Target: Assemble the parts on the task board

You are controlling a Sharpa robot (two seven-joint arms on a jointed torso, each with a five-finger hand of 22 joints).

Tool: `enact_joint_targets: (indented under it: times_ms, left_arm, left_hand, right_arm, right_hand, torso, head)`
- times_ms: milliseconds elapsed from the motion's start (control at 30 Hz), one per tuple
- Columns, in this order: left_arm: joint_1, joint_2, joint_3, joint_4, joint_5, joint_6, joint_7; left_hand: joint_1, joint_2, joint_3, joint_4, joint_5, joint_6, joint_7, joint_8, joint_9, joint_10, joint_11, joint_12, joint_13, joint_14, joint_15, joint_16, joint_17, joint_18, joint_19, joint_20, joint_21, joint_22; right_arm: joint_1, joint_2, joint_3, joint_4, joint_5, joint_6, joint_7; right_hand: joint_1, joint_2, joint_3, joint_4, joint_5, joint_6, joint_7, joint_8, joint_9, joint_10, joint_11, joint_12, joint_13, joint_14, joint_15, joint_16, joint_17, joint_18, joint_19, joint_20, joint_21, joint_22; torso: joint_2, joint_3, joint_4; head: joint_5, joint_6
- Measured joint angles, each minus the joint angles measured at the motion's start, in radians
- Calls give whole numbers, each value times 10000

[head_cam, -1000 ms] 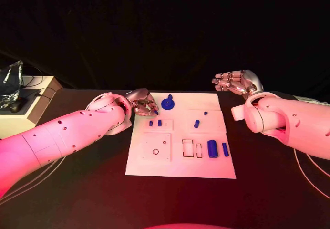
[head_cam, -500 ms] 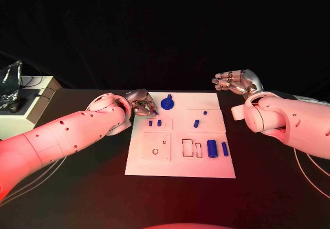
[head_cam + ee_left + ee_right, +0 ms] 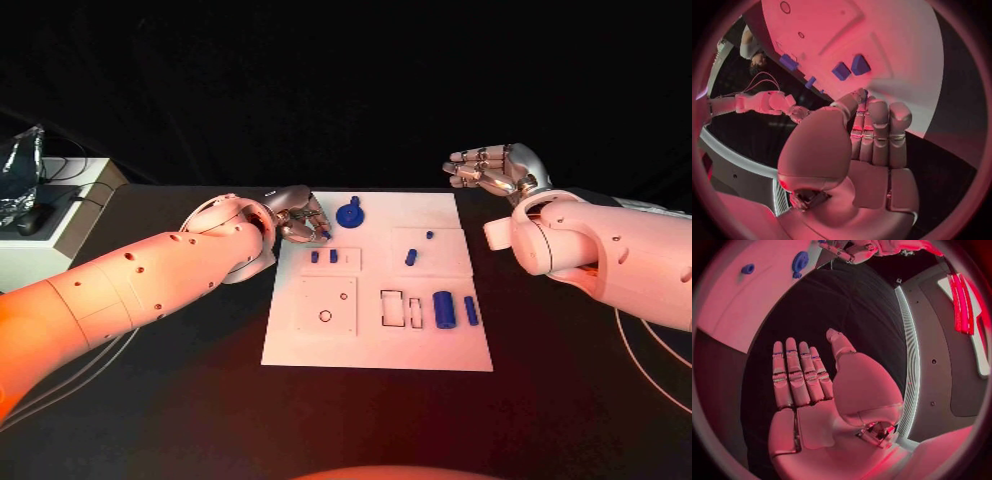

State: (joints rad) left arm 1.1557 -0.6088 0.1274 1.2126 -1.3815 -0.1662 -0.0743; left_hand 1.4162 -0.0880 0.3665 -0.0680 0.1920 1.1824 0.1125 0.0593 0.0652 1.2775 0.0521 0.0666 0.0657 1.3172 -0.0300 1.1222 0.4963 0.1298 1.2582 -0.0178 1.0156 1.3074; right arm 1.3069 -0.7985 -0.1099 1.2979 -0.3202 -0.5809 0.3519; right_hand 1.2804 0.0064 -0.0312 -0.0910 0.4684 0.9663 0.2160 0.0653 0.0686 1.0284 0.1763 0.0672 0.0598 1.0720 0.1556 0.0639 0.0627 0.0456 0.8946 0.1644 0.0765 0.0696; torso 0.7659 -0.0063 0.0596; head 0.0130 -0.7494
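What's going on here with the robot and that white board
The robot is working on a white task board that holds small blue parts. Its left hand sits at the board's far left corner, fingers curled together next to a round blue piece; whether they pinch anything is unclear. The right hand is raised off to the side, open and holding nothing. Most parts lie loose on the board.

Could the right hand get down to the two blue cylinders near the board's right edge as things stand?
Probably yes. The right hand is empty, fingers apart, beyond the task board's far right corner. The two blue cylinders lie uncovered, and the left hand is across the board.
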Motion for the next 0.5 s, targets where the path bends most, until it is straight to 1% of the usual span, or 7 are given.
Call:
enact_joint_targets:
  times_ms: [200,500]
  left_arm:
    - [-1,3,-9,79,31,14,0]
    - [-2,17,-14,74,59,30,-24]
  left_hand:
    - [0,0,0,0,-3,-1,-1,-1,-4,0,0,-1,-1,0,0,0,0,-1,0,0,0,0]
    - [0,0,-27,27,-3,-1,-2,-1,-6,-1,0,-2,-2,0,0,0,-1,-2,-36,36,0,0]
  right_arm:
    - [-5,12,0,-11,2,3,0]
    - [-6,30,0,-15,4,6,0]
  right_hand:
    - [0,0,0,0,0,0,0,0,0,0,0,0,0,0,0,0,0,0,0,0,0,0]
    - [0,0,0,0,0,0,0,0,0,0,0,0,0,0,0,0,0,0,0,0,0,0]
  torso:
    - [6,3,-10]
    - [0,5,2]
  head:
    - [-1,-25]
    - [8,-37]
